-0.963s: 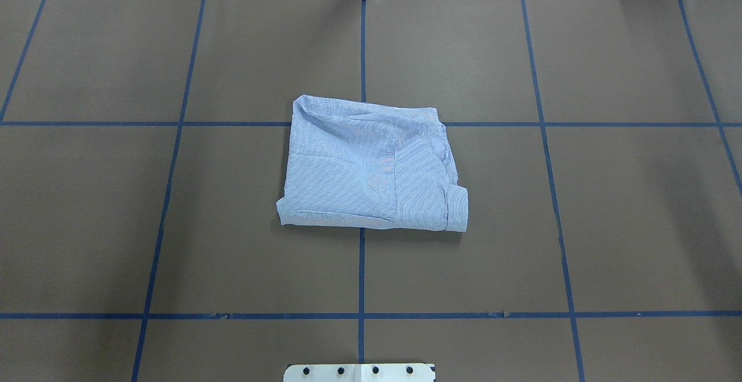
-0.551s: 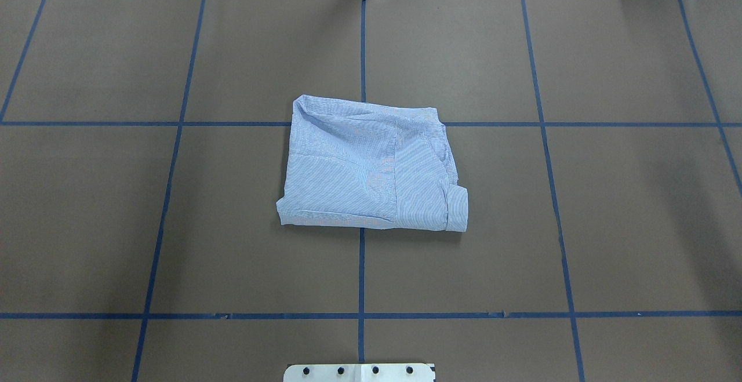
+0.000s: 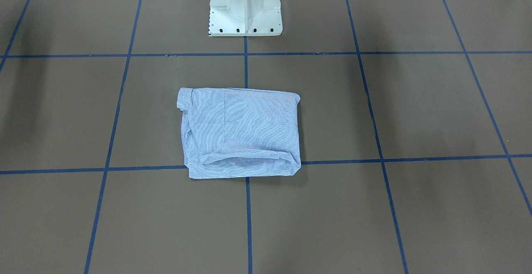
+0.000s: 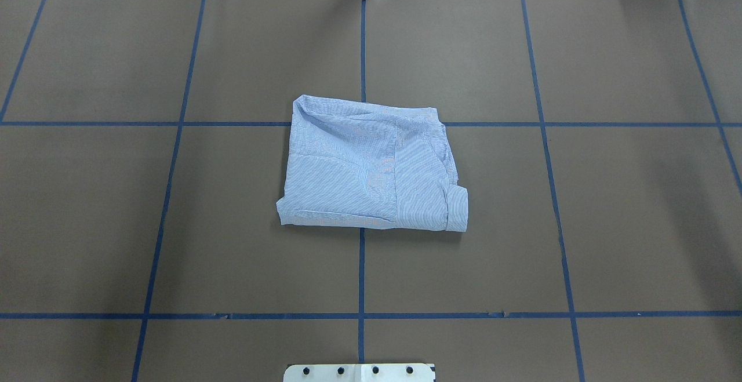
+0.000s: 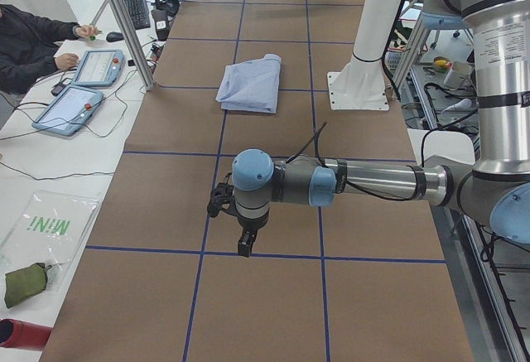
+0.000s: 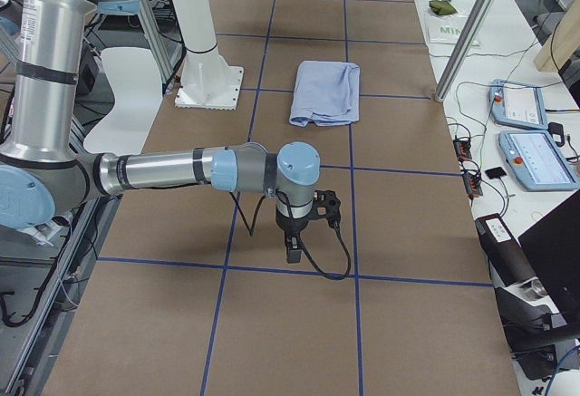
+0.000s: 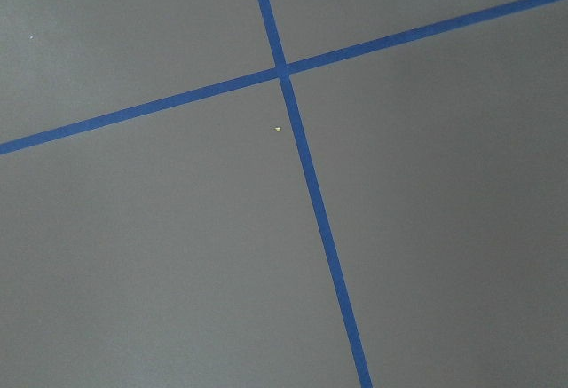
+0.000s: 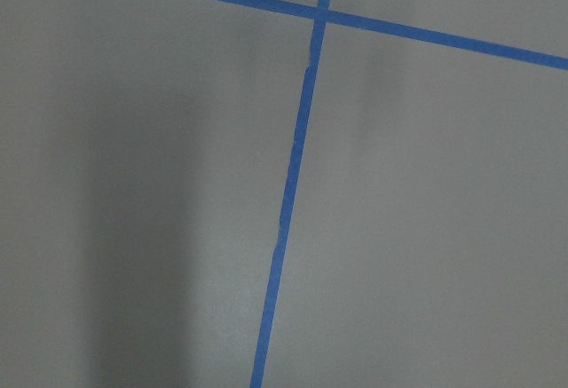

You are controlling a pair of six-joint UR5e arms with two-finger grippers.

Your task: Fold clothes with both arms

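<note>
The shirt (image 4: pixel 371 164) is seen folded into a compact, roughly rectangular bundle near the middle of the brown table (image 4: pixel 608 225), laid over the crossing of two blue tape lines (image 4: pixel 362 272). A buttoned cuff (image 4: pixel 458 209) is turned up at the bundle's corner nearest the robot, on the robot's right side. The white pedestal base (image 3: pixel 245 8) is found a short way behind the bundle, apart from it. Neither arm is shown in the overhead or front-facing views. In the side views, the left arm (image 5: pixel 373 181) is stretched out low over the table at the robot's left end, with the left gripper (image 5: pixel 245 246) pointed down above the surface, well apart from the shirt. The right arm (image 6: pixel 172 171) is held likewise at the opposite end, with the right gripper (image 6: pixel 294 249) pointed down. Nothing seems to be held by either gripper, but from these distant side views it cannot be told whether their jaws are parted or closed. Only bare brown surface and crossing tape are shown by the two wrist cameras. At the table's far edge a person's dark sleeve (image 5: pixel 33 43) is seen beside two tablet-like pendants (image 5: pixel 79 105).
</note>
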